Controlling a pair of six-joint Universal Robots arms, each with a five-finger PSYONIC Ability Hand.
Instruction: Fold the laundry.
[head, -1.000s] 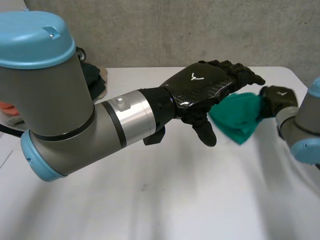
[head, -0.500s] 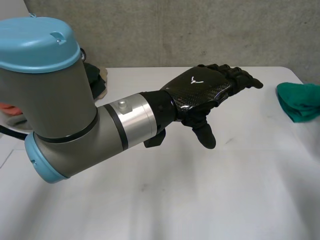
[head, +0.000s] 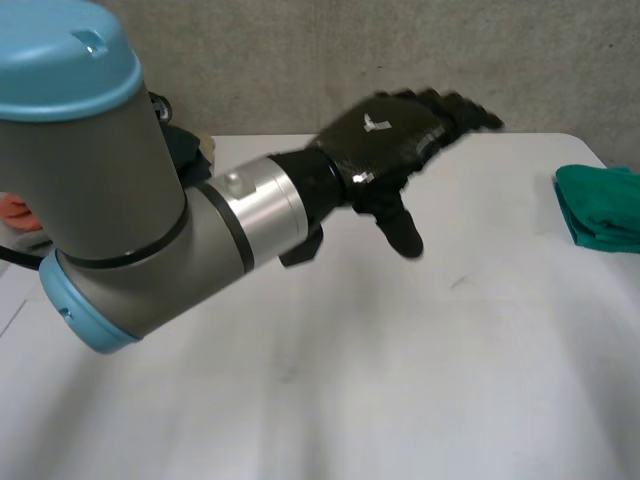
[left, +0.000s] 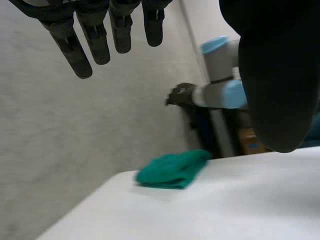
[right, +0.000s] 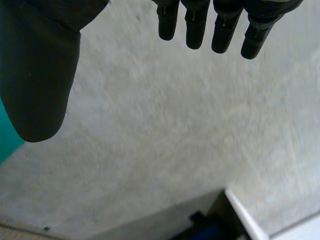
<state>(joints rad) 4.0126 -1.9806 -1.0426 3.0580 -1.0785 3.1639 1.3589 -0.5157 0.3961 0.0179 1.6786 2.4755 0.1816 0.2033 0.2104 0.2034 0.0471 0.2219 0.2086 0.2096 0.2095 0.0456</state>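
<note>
A green cloth (head: 600, 208) lies folded in a small bundle at the white table's (head: 400, 380) far right edge; in the left wrist view the green cloth (left: 172, 170) rests alone on the tabletop. My left hand (head: 395, 135) hovers above the middle back of the table, open with fingers straight and thumb hanging down, well to the left of the cloth. The left hand (left: 82, 47) holds nothing. My right hand (left: 181, 95) is raised off beyond the cloth, apart from it. In its own view the right hand (right: 40, 75) is open with straight fingers, empty.
A pile of dark clothes (head: 188, 158) sits at the table's back left, with an orange item (head: 12, 212) at the far left. A grey wall (head: 350, 60) runs behind the table. The table's right edge is just beyond the cloth.
The right hand carried the green cloth to the table's right edge, let it go and pulled away. The left hand rose a little toward the back.
</note>
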